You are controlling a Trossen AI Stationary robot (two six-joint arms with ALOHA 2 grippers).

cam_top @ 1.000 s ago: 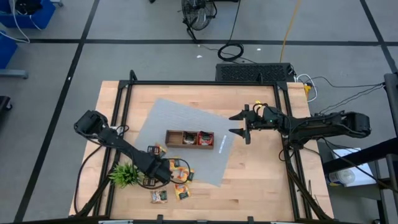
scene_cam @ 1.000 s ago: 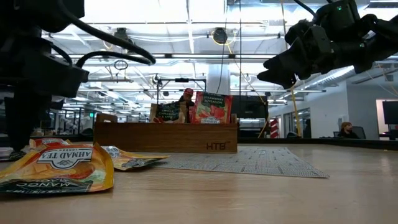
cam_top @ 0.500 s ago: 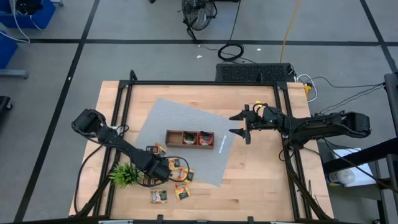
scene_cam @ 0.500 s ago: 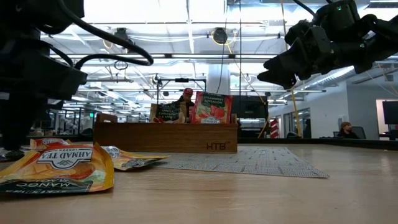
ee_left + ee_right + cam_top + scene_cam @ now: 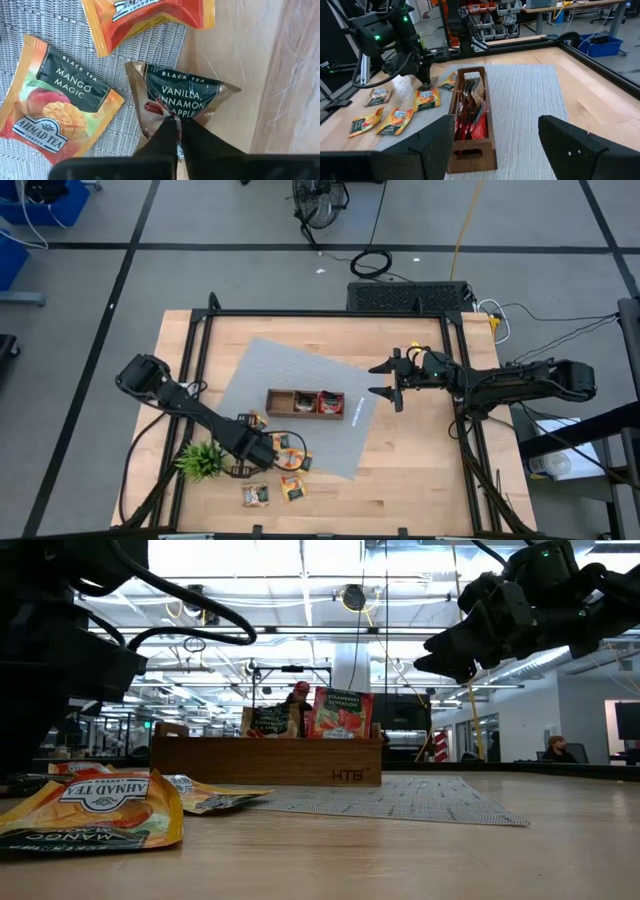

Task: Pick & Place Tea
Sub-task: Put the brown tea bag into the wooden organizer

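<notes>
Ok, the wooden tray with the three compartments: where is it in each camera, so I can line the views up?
High view: wooden tray mid-table on the grey mat.
Low view: centre of the picture, side-on, with sachets standing up out of it.
Left wrist view: not in it.
Right wrist view: centre, seen end-on.
Shared landmark: the grey mat, under the tray in all three views that show it.

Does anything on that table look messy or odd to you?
Yes. Tea sachets lie scattered loose near the table's front edge beside the plant, not in the wooden tray. The left gripper is shut on a brown vanilla-cinnamon sachet, whose foil is puckered and creased at the pinch.
</notes>
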